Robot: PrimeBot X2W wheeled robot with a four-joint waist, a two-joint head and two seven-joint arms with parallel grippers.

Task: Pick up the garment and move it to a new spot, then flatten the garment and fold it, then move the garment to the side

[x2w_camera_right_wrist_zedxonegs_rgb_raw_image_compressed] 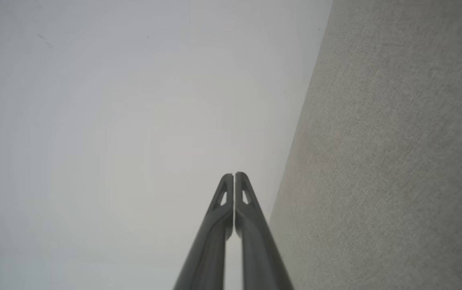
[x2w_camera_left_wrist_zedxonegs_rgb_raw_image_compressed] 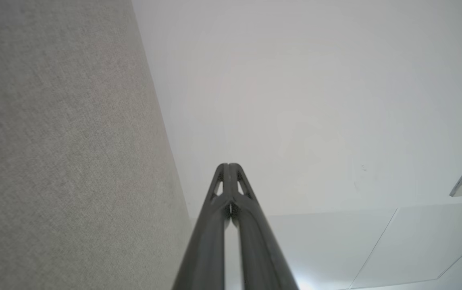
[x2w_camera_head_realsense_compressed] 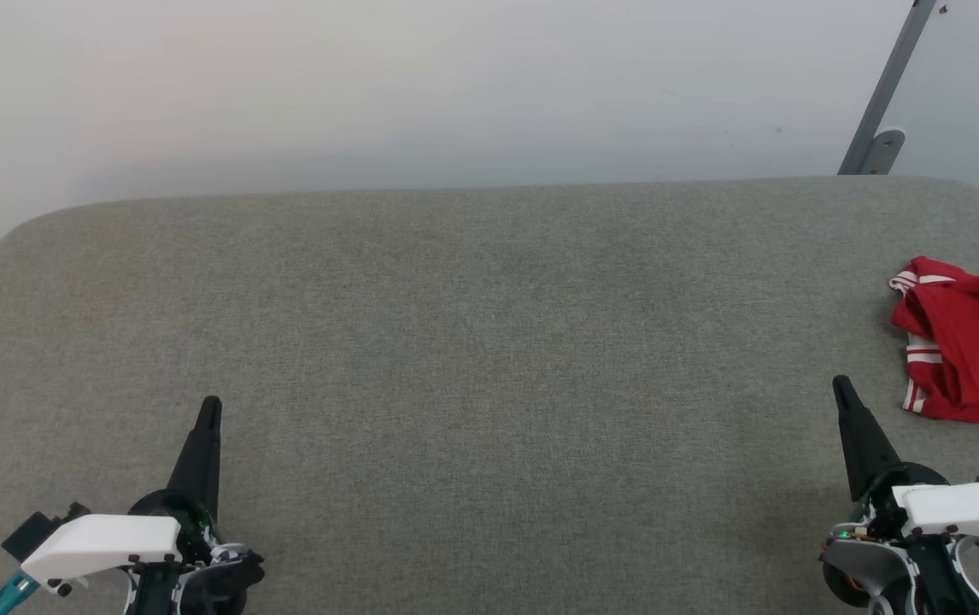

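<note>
The red garment [x2w_camera_head_realsense_compressed: 972, 350] lies crumpled at the right edge of the grey fabric surface [x2w_camera_head_realsense_compressed: 489, 359] in the head view, its red-white striped trim showing and part of it cut off by the frame. My right gripper [x2w_camera_head_realsense_compressed: 841, 389] is shut and empty, low at the right, a short way left of and below the garment. At the lower left my left gripper [x2w_camera_head_realsense_compressed: 211, 408] is shut and empty, far from the garment. In the left wrist view the left gripper [x2w_camera_left_wrist_zedxonegs_rgb_raw_image_compressed: 228, 166] has its fingertips pressed together; the right gripper [x2w_camera_right_wrist_zedxonegs_rgb_raw_image_compressed: 234, 175] looks the same in the right wrist view.
A pale wall [x2w_camera_head_realsense_compressed: 421, 85] rises behind the surface's rounded far edge. A grey metal strut with a bracket [x2w_camera_head_realsense_compressed: 878, 120] leans at the back right. The grey surface stretches wide between the two grippers.
</note>
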